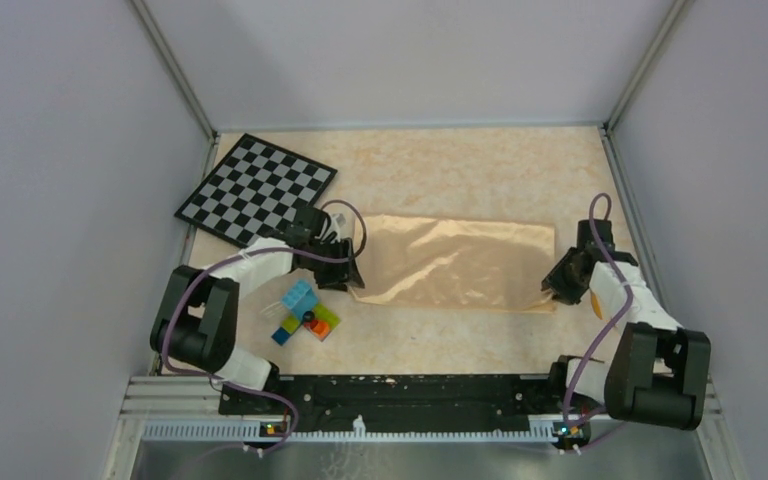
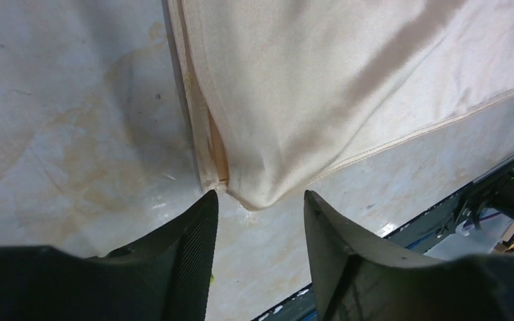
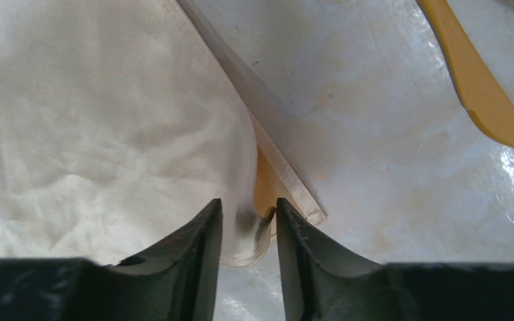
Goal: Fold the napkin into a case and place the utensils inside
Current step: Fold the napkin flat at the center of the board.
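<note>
our left pincer stands open at the near-left corner of the napkin, gripping nothing. the folded napkin runs long left to right between both arms. our right pincer is parted around the near-right corner; a utensil lies near that corner.

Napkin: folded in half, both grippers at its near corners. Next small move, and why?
Probably open the right gripper wider and lift both clear. The napkin lies flat, folded in half; the left gripper stands open with its corner free, but the right's narrow gap has the corner between its fingers.
</note>
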`<action>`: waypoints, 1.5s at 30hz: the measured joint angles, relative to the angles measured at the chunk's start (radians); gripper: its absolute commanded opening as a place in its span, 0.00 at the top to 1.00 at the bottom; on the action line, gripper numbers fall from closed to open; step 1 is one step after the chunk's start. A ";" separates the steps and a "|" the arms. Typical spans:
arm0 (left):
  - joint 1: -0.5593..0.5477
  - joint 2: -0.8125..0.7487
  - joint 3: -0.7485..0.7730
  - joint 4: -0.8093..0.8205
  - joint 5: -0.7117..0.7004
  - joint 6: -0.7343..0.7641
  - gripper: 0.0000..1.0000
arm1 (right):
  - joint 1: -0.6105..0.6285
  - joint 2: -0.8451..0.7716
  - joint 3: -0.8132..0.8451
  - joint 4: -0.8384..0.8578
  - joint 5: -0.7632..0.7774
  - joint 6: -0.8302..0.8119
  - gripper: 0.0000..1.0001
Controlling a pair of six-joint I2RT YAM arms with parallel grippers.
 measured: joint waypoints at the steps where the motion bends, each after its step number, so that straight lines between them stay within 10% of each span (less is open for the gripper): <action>1: 0.000 -0.016 0.009 -0.016 -0.008 0.004 0.41 | 0.000 -0.027 0.001 -0.017 0.002 0.001 0.57; 14: -0.091 -0.098 0.111 -0.052 -0.024 0.026 0.02 | 0.039 -0.084 0.048 -0.022 -0.153 -0.084 0.36; 45: -0.087 -0.142 0.098 -0.055 -0.083 -0.030 0.01 | 0.039 0.003 0.045 0.079 -0.220 -0.115 0.37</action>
